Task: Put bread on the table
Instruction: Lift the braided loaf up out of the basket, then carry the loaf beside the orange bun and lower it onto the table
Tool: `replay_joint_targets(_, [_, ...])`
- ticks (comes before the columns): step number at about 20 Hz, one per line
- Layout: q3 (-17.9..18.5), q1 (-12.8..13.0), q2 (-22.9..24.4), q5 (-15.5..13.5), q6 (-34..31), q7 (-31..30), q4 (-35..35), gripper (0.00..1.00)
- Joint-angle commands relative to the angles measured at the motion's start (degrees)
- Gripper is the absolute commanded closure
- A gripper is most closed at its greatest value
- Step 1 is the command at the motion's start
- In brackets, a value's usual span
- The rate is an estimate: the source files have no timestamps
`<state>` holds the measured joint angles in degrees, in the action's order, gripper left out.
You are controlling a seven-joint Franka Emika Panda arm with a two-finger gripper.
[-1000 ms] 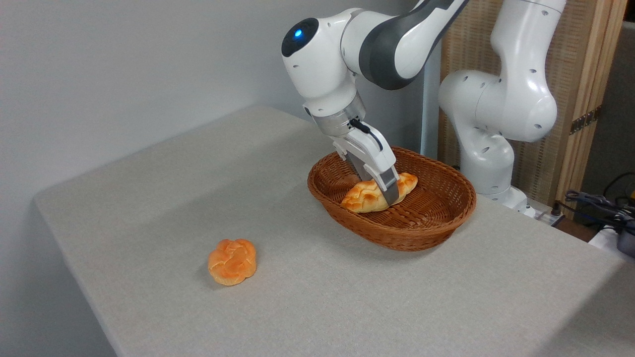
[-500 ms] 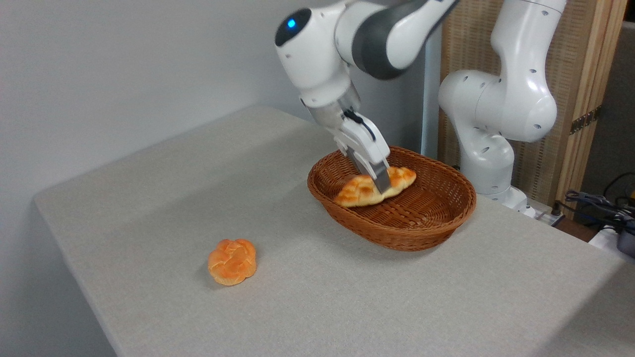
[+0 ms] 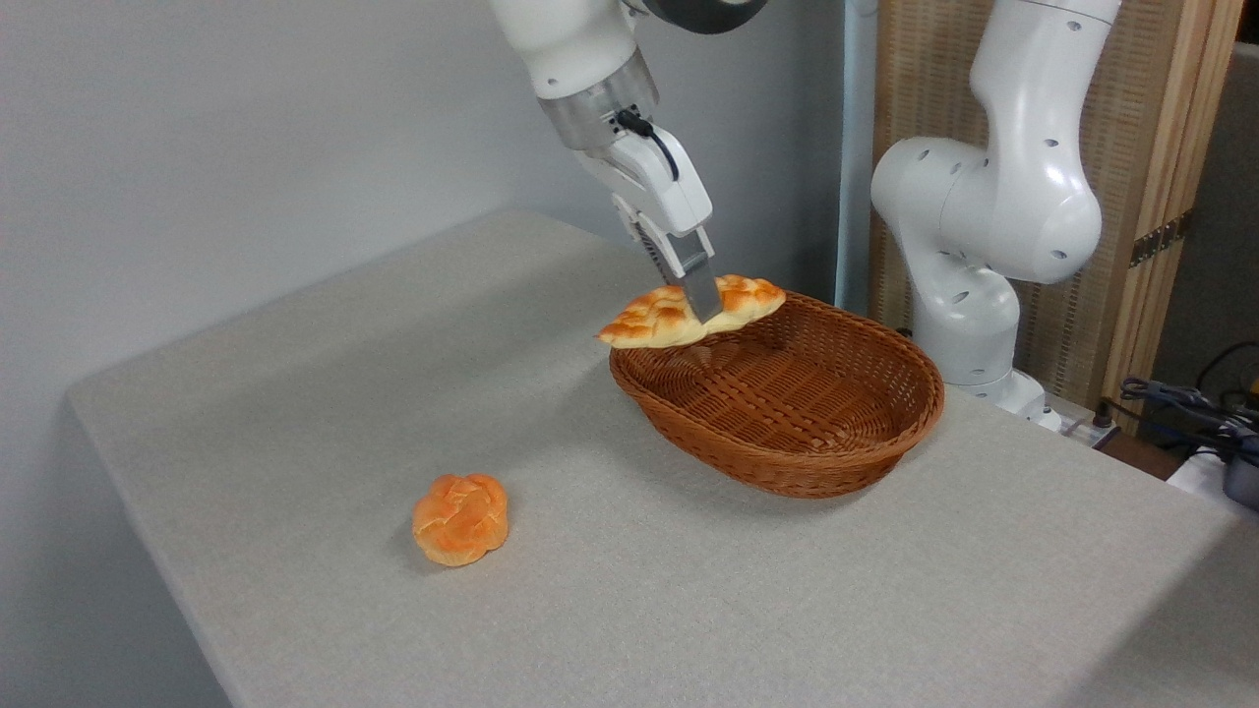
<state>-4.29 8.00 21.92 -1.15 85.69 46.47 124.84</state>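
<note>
We are pinching the braided loaf (image 3: 689,311) in our gripper (image 3: 704,307) above the wicker basket (image 3: 787,433), not yet on the table (image 3: 393,393).

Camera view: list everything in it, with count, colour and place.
bread: one, golden-orange braided loaf, held in the air over the basket's left rim
bun: one, orange, round, on the table front left
basket: one, brown wicker, empty, on the table at right
table: one, light grey
screen: one, wood and cane, behind right
cables: dark, far right
arms: two, white
gripper: one, shut on the bread
</note>
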Motion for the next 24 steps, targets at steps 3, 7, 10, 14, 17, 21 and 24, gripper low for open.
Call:
replay_joint_targets(3, [11.6,1.8,-11.6,0.1,9.7,-1.3,-9.3,0.76])
replay_joint_targets(7, [14.8,1.8,-18.0,-0.1,24.7,-3.0,-9.2,0.62])
replay_joint_targets(10, [15.1,1.8,-21.5,-1.4,29.5,-5.3,-9.1,0.15])
replay_joint_targets(14, [15.6,1.7,-23.1,-1.3,29.8,-5.9,-8.8,0.00])
replay_joint_targets(17, [15.7,1.6,-23.6,-1.1,29.8,-6.0,-8.9,0.00])
replay_joint_targets(21, [15.8,1.5,-23.1,-0.8,29.8,-5.9,-9.2,0.00])
replay_joint_targets(24, [15.8,1.5,-22.6,-0.8,29.0,-6.0,-12.1,0.00])
